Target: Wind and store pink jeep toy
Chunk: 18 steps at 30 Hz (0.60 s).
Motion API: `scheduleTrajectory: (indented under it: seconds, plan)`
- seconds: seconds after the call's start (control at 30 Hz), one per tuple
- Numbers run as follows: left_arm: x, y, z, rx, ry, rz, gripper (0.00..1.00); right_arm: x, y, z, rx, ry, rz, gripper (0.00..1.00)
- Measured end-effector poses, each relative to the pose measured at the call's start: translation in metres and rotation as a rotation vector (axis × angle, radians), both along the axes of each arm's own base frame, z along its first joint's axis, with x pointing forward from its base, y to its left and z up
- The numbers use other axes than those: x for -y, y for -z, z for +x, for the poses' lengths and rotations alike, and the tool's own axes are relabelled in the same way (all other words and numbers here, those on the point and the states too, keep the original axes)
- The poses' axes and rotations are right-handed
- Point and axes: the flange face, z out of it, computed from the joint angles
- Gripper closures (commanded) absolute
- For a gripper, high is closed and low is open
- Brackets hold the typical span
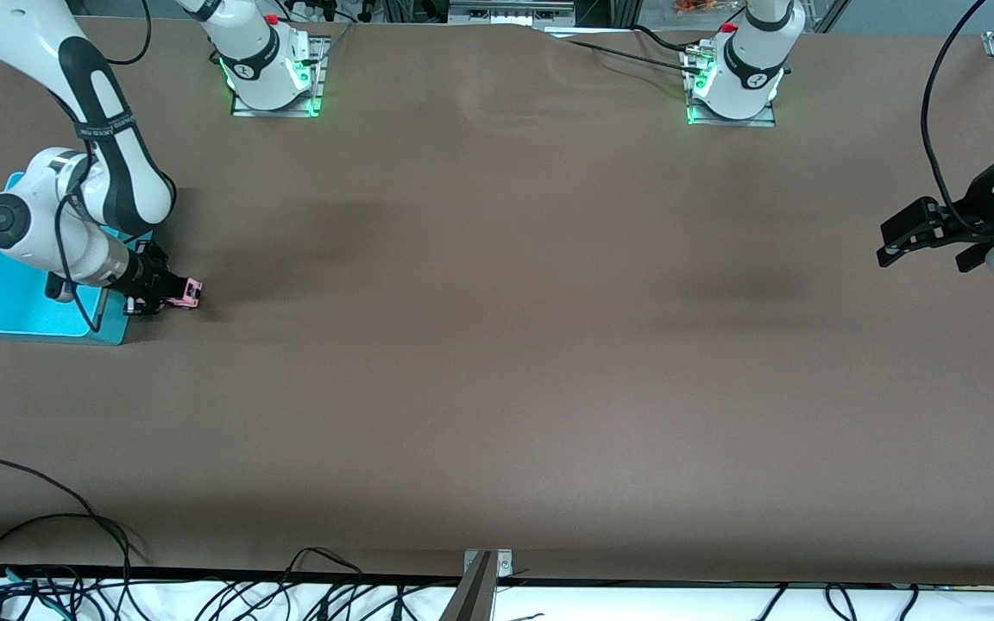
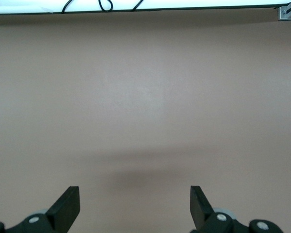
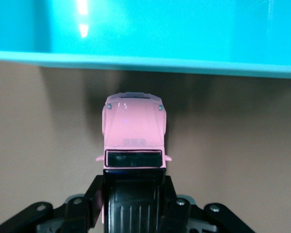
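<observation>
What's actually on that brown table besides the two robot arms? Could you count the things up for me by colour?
Pink: 1, the pink jeep toy, beside the bin at the right arm's end of the table, with the right gripper shut on its black rear.
Turquoise: 1, the turquoise bin.
Total: 2.
The left gripper waits open over bare table.

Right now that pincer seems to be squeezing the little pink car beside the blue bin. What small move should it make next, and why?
Probably carry the car forward to the bin to store it. The right pincer is shut on the black rear of the pink jeep toy, which is held above the table with its nose toward the turquoise bin. The left pincer waits open at its own end.
</observation>
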Motion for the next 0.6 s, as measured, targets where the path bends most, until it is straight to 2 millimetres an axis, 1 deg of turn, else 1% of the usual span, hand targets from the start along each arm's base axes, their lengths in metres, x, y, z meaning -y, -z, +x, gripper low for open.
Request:
scheduleTrajectory:
  seconds: [0.2,0.4,0.5,0.6]
  plan:
    - [0.000,0.000,0.000,0.000,0.000,0.000,0.00,-0.007,-0.043,0.026,-0.036,-0.006,0.018,0.74]
    - [0.000,0.000,0.000,-0.001,0.000,0.000,0.00,-0.005,-0.083,0.045,-0.063,-0.006,0.029,0.74]
    - [0.000,0.000,0.000,0.000,0.000,0.000,0.00,0.004,-0.096,0.046,-0.087,0.005,0.031,0.74]
    - [0.000,0.000,0.000,0.000,0.000,0.000,0.00,0.022,-0.102,0.043,-0.112,0.011,0.024,0.74]
